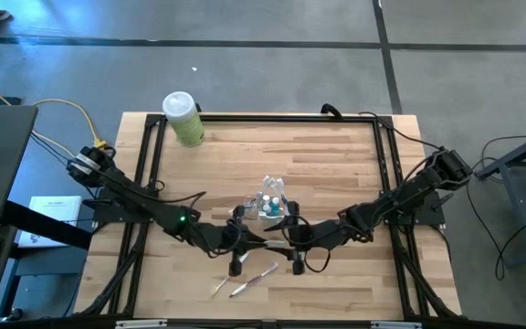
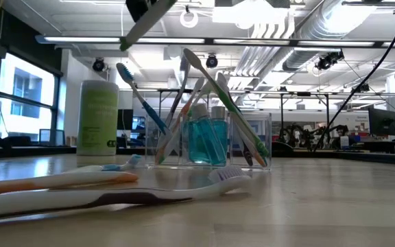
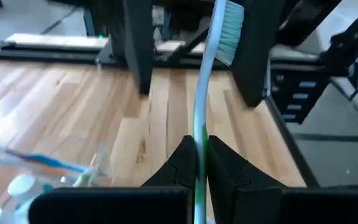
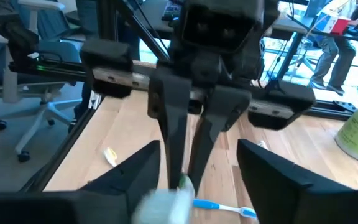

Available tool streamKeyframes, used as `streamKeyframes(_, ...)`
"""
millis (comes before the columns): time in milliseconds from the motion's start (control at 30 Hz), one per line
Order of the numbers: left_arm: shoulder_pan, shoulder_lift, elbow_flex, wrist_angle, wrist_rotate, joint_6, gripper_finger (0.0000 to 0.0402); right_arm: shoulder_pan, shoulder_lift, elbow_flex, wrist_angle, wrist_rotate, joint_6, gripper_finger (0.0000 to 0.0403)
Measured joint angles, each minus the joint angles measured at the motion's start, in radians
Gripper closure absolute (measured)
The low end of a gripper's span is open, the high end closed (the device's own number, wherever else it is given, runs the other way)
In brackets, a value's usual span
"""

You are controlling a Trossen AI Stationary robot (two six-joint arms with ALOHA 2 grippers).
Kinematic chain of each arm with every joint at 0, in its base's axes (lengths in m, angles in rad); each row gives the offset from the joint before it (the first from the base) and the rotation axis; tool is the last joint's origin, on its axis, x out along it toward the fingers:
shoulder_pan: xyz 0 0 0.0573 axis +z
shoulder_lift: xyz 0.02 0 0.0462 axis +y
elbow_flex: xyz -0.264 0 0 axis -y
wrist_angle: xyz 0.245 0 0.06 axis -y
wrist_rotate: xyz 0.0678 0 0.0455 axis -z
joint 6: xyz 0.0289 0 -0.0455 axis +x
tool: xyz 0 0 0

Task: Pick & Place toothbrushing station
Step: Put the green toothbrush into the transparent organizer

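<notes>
Left gripper [image 3: 201, 163] clamped on a green-and-white toothbrush [image 3: 205, 106], bristles up, near the table's [image 1: 336, 155] middle. Right gripper [image 1: 292, 239] facing it, fingers spread apart, holding nothing. Clear plastic cup [image 2: 214, 140] mid-table, holding teal tubes [image 2: 208, 137] and leaning toothbrushes. Two toothbrushes [image 1: 243, 281] flat toward the front edge. Pale-green bottle [image 1: 183, 118] at the back left corner.

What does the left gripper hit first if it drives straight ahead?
Likely the right gripper, open and facing it head-on. The toothbrush clamped in the left gripper sticks out ahead, so its head would touch first; gap unclear.
</notes>
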Motion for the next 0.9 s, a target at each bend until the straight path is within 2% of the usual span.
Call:
streamKeyframes(167,-0.016,-0.004,0.000,0.041,-0.014,0.039,0.0394,0.001,0.000,0.000,-0.008,-0.005,0.006,0.0245)
streamKeyframes(467,-0.034,-0.006,0.000,0.066,-0.047,0.057,0.0394,0.001,0.000,0.000,-0.022,-0.023,-0.018,0.0301)
streamKeyframes(667,-0.034,-0.006,0.000,0.066,-0.045,0.057,0.0394,0.000,0.000,0.000,-0.019,-0.053,-0.050,0.0382)
streamKeyframes(767,-0.034,-0.006,0.000,0.063,-0.044,0.066,0.0378,0.000,0.000,0.000,-0.020,-0.053,-0.051,0.0389)
streamKeyframes(900,-0.036,-0.001,0.000,0.060,-0.044,0.132,0.0336,0.000,0.000,0.000,-0.024,-0.052,-0.051,0.0392)
